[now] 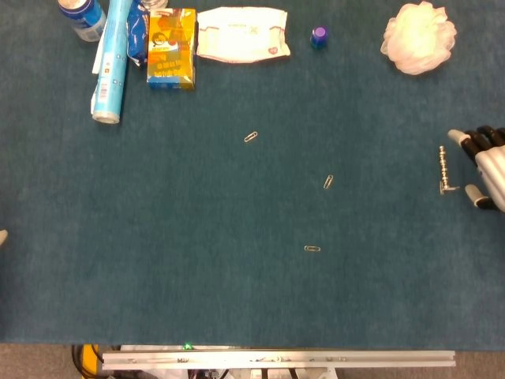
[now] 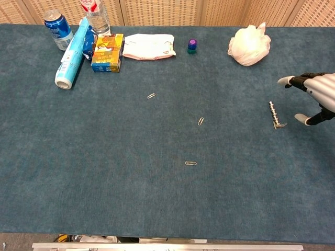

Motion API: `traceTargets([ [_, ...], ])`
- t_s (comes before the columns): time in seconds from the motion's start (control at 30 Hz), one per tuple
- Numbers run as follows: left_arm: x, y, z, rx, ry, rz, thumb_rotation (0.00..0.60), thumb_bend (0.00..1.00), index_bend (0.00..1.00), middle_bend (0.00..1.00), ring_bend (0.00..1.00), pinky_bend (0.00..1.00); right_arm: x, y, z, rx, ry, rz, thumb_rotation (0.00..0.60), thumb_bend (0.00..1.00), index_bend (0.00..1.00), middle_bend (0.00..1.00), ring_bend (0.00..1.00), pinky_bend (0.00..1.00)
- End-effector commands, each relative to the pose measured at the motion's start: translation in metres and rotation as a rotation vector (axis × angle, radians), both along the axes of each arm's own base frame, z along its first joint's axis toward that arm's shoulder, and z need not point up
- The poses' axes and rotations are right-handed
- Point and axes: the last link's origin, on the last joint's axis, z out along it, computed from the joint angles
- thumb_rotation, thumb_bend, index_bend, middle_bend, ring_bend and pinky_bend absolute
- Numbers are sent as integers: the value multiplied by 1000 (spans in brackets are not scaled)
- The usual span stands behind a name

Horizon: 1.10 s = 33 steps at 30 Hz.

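Observation:
A small metal corkscrew-like piece (image 1: 446,168) (image 2: 275,115) lies flat on the blue cloth at the right side. My right hand (image 1: 488,164) (image 2: 314,96) hovers just right of it with its fingers spread and nothing in them, apart from the piece. Several paper clips (image 1: 251,137) (image 1: 328,181) (image 1: 312,249) lie scattered near the middle of the cloth. A fingertip of my left hand shows at the left edge of the head view.
Along the far edge stand a blue can (image 2: 51,23), a clear bottle (image 2: 95,15), a blue roll (image 2: 71,55), a yellow box (image 2: 107,52), a white packet (image 2: 149,46), a small purple cap (image 2: 192,45) and a white mesh puff (image 2: 249,45).

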Motion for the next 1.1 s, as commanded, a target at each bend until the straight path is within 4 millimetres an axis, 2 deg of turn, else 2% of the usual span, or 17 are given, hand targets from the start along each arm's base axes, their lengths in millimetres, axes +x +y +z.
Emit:
traceTargets([
  [0.03, 0, 0, 1, 2, 0, 0, 600, 74, 435, 476, 370, 486, 0, 3, 4, -16, -11, -1, 600, 282, 132, 231, 141, 180],
  [0.27, 3, 3, 3, 9, 1, -11, 600, 74, 435, 476, 370, 486, 4, 14, 27, -104, -58, -13, 600, 282, 143, 231, 141, 180],
  [0.37, 5, 6, 5, 11, 2, -22, 600, 74, 435, 476, 370, 486, 7, 20, 41, -141, -104, -29, 600, 282, 182, 231, 141, 180],
  [0.73, 16, 20, 13, 16, -9, -66, 600, 74, 434, 476, 370, 489, 7, 53, 99, -302, -234, -63, 600, 283, 201, 232, 141, 180],
  [0.9, 20, 22, 14, 15, -12, -83, 600, 75, 435, 476, 370, 489, 3, 70, 111, -354, -254, -89, 600, 282, 201, 232, 141, 180],
  [1.1, 25, 25, 14, 9, -10, -98, 600, 75, 435, 476, 370, 489, -2, 81, 114, -378, -270, -119, 600, 283, 201, 232, 141, 179],
])
